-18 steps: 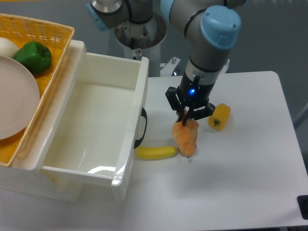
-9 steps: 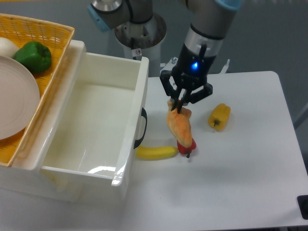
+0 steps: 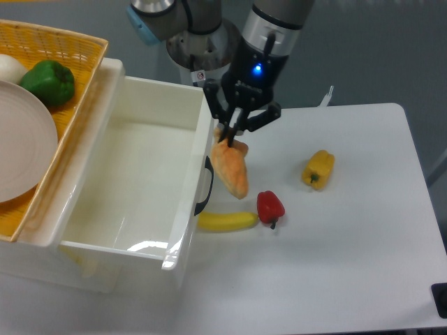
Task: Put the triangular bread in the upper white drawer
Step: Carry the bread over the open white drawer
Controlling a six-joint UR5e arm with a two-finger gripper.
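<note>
Camera view | gripper [image 3: 233, 134] clamped on the top corner of the triangular bread [image 3: 231, 169] | bread hangs in the air just beside the front edge of the upper white drawer [image 3: 137, 185], above the table [image 3: 349, 265] | banana [image 3: 226, 221] and red pepper [image 3: 270, 206] lie below it | yellow pepper [image 3: 318, 169] well to the right

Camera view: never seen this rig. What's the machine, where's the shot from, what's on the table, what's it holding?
It's a single jointed robot arm ending in a two-finger tool. One fixed camera looks down at the table from the front. The tool is shut on the triangular bread, which hangs in the air beside the front edge of the upper white drawer, pulled open. On the table lie a banana, a red pepper and a yellow pepper. Upper left, a yellow basket holds a green pepper and a plate.
</note>
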